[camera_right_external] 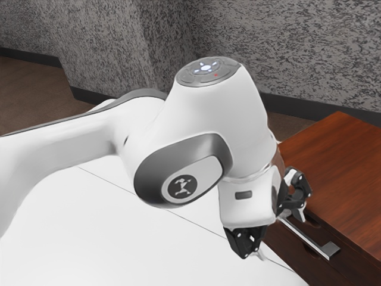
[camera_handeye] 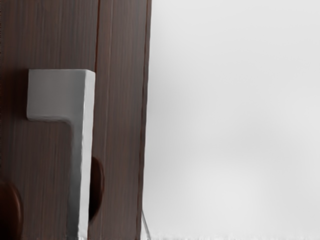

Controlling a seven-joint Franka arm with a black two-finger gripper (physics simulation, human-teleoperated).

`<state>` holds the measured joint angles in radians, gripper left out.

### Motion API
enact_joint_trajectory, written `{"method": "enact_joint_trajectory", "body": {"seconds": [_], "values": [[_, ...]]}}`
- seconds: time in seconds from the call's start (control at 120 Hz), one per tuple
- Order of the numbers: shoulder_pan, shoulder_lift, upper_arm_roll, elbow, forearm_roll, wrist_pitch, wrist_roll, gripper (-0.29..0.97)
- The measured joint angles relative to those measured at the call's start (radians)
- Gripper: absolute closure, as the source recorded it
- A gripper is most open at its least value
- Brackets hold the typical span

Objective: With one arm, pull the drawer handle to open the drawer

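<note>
A dark wooden drawer cabinet (camera_right_external: 339, 155) stands at the exterior view's right, on a white table (camera_right_external: 89, 238). A grey bar handle (camera_right_external: 309, 238) runs along its drawer front (camera_right_external: 348, 268), held off the wood by end brackets. My black gripper (camera_right_external: 247, 253) hangs open at the far end of that handle, low over the table and just off the cabinet's front, touching nothing. In the wrist view the handle (camera_handeye: 80, 150) with one bracket lies against the drawer front (camera_handeye: 45, 175) and runs down under my hand. The drawer looks shut.
My own white arm fills the middle of the exterior view and hides much of the table. White table surface (camera_handeye: 235, 125) spreads out beside the cabinet. A speckled grey wall and brown floor lie behind.
</note>
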<state>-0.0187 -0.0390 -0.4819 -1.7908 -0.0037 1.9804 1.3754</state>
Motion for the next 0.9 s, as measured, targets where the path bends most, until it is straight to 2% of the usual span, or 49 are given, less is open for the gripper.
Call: {"method": "enact_joint_trajectory", "body": {"seconds": [0.45, 0.708, 0.9], "values": [[-0.006, -0.053, 0.000, -0.098, -0.025, 0.113, 0.018, 0.01], [-0.014, -0.055, -0.001, -0.111, -0.037, 0.171, 0.024, 0.19], [-0.019, -0.056, -0.004, -0.124, -0.051, 0.196, 0.027, 0.26]]}}
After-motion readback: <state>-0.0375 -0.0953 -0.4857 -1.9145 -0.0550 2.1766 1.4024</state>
